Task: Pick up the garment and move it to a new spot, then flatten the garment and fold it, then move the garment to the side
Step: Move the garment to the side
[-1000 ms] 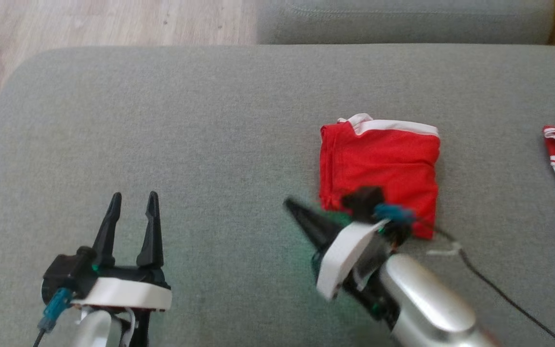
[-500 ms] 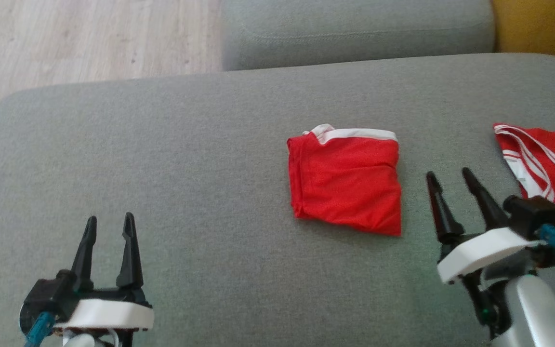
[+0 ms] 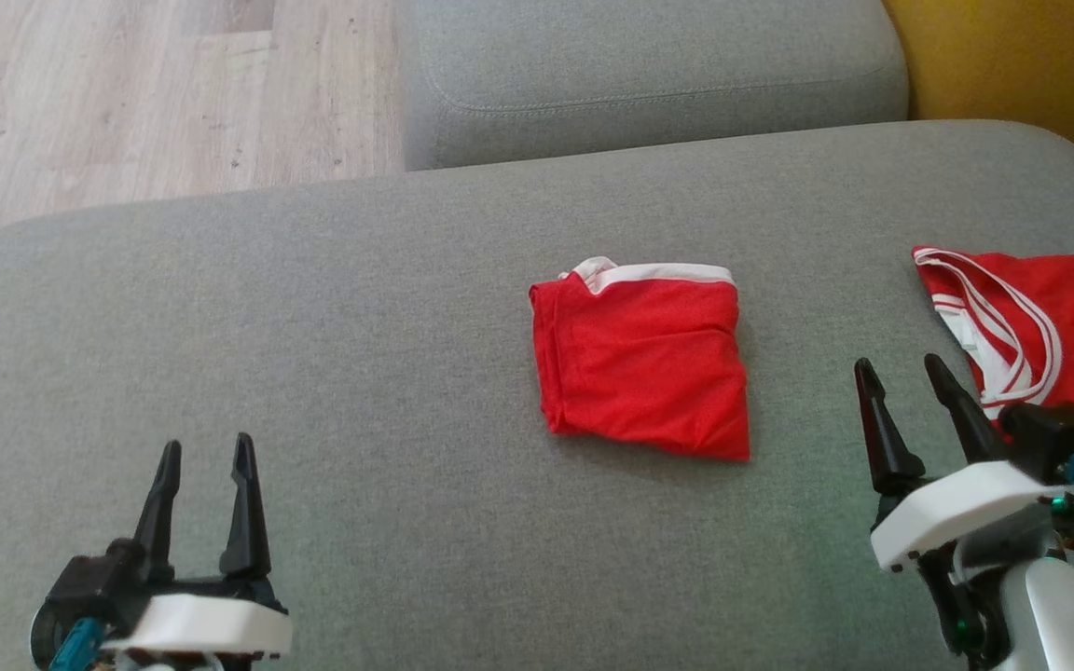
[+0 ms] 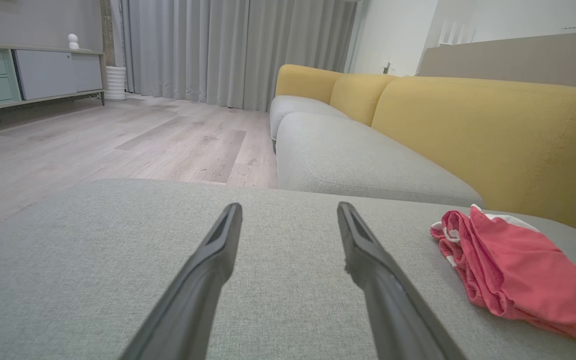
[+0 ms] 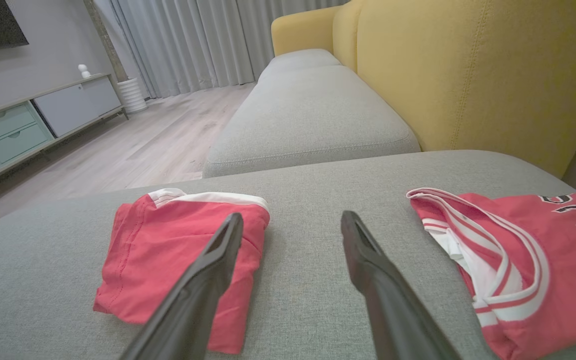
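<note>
Grey woven fabric covers the seat cushion (image 3: 360, 308). Its rounded far edge runs across the upper part of the head view. Beyond that edge, wooden floor (image 3: 127, 93) is seen at the upper left, a second grey cushion (image 3: 649, 75) at the top centre and a yellow backrest (image 3: 1012, 65) in the upper right corner. A wide stretch of cushion surface lies open across the left half and lower centre of the frame.

The left gripper (image 3: 206, 444) is placed at the lower left, jaws spread wide, nothing held. The right gripper (image 3: 899, 363) is placed at the lower right, jaws likewise wide and empty, just beside a red jersey (image 3: 1050, 317) with white trim at the right edge.

The garment (image 3: 641, 373) is laid slightly right of centre, apart from both grippers. It is red and folded into a compact near-square. A white band is seen along its far edge, and slight creases cross its top.
</note>
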Motion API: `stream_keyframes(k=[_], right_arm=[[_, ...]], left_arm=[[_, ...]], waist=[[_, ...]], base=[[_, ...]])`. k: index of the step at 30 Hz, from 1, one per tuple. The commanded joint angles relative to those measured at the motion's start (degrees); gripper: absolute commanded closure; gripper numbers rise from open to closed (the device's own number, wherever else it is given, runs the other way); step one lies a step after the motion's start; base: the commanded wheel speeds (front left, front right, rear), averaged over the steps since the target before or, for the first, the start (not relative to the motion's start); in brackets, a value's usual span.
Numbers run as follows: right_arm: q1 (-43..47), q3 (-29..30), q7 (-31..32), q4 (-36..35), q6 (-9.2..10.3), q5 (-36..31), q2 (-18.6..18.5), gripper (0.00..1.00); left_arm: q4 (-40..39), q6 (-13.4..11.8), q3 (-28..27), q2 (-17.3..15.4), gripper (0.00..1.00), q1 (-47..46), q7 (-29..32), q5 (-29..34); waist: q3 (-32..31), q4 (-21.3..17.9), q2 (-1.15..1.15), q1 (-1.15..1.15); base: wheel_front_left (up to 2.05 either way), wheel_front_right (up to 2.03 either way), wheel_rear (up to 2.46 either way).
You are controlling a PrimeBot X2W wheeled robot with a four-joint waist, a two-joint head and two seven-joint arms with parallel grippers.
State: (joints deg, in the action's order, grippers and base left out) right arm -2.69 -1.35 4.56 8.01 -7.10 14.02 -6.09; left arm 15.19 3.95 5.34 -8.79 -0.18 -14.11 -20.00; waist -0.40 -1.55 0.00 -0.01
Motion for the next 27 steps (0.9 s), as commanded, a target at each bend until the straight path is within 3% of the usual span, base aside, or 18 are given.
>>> stream_keyframes(k=[1,15,20,27], right_arm=[[-1.50,-1.14,0.12,-2.42,-0.39,-0.45,-0.16,0.00],[-3.45,-1.63,2.44,-2.23,-0.39,0.25,0.44,0.00],[-9.80,-1.84,10.20,1.26,-0.39,3.52,1.02,0.00],[-19.40,-1.00,20.89,12.61,-0.39,4.68,2.30,0.00]], left_arm=[[-1.79,-0.45,-1.92,-1.26,0.00,-1.75,0.05,0.82],[-3.67,-1.28,-1.10,-1.52,0.00,-1.92,0.77,0.63],[-5.21,-1.35,-0.62,-1.61,0.00,-3.45,0.98,0.71],[-6.73,-1.04,0.61,-1.48,0.00,-6.94,1.06,1.03]], waist=[[0.05,-0.02,0.00,0.01],[1.80,0.99,0.00,0.01],[5.03,2.05,0.00,0.01],[10.89,4.92,0.00,0.01]], base=[[0.00,0.00,0.00],[0.00,0.00,0.00],[0.00,0.00,0.00],[0.00,0.00,0.00]])
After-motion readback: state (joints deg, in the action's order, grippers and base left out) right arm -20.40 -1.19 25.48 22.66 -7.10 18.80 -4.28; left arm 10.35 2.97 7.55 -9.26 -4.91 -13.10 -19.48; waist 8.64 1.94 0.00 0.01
